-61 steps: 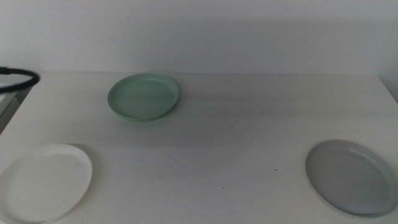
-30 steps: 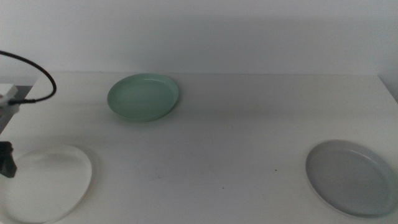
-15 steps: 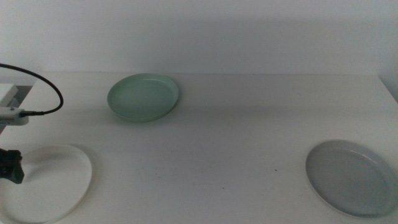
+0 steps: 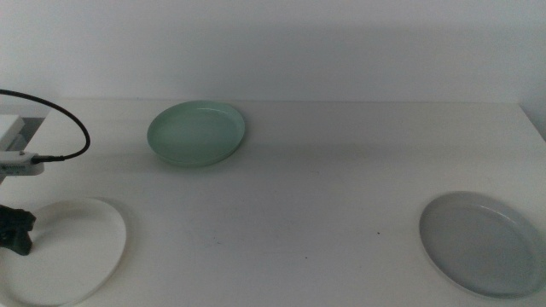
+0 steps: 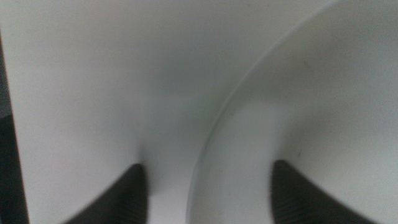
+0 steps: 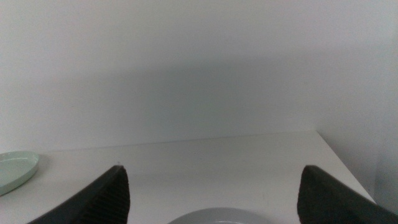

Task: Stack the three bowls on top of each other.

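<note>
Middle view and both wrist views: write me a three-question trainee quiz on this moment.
1. True or false: the left end effector straddles the white bowl's rim with open jaws.
2. Which bowl lies farthest back on the table? A white, B mint green bowl, C light grey bowl.
3. Fill in: the right end effector is open, with the ____ bowl's rim just ahead of it.

Key: 1 true; 2 B; 3 light grey.

Smooth, faintly glossy mint green bowl point(image 4: 197, 133) on a matt white table point(image 4: 324, 188).
</note>
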